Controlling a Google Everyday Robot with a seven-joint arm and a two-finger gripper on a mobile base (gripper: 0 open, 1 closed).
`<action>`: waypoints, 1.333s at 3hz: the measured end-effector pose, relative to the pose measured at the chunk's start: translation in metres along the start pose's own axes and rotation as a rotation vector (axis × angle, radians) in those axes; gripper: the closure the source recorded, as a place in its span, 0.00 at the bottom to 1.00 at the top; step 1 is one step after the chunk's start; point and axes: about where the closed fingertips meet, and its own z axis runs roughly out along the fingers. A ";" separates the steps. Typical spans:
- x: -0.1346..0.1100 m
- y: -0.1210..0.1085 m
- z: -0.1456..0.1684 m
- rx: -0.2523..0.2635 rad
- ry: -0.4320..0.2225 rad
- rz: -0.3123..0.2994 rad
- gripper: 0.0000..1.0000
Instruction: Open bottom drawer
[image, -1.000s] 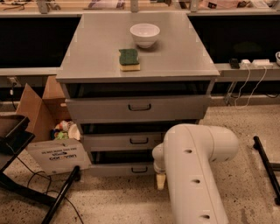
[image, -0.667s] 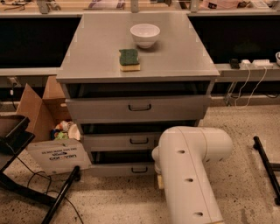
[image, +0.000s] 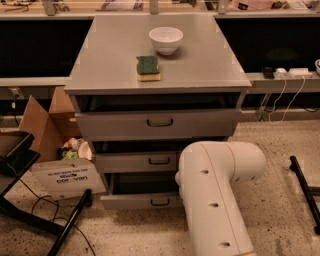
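Observation:
The grey cabinet (image: 100, 75) has three drawers. The bottom drawer (image: 135, 201) has a slim grey front and a small dark bar handle (image: 160, 202). It stands pulled out a little, with a dark gap above its front. The mid drawer (image: 130, 162) and the top drawer (image: 120, 125) also stand slightly out. My white arm (image: 217, 200) reaches in from the lower right and covers the right end of the bottom drawer. My gripper is hidden behind the arm, near the right part of the bottom drawer's front.
A white bowl (image: 165, 39) and a green sponge (image: 148, 67) sit on the cabinet top. An open cardboard box (image: 55, 150) stands at the left beside the drawers. Black stand legs (image: 70, 225) and cables lie on the floor at the lower left. A black bar (image: 304, 190) lies at the right.
The bottom drawer's front has come forward, toward the camera. My arm has shifted slightly forward with it, and the fingertip seen earlier below the arm no longer shows.

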 end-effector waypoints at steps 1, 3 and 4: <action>0.025 -0.017 -0.051 0.060 0.092 -0.021 0.84; 0.079 0.035 -0.130 0.043 0.200 0.164 0.81; 0.079 0.037 -0.125 0.037 0.201 0.161 0.58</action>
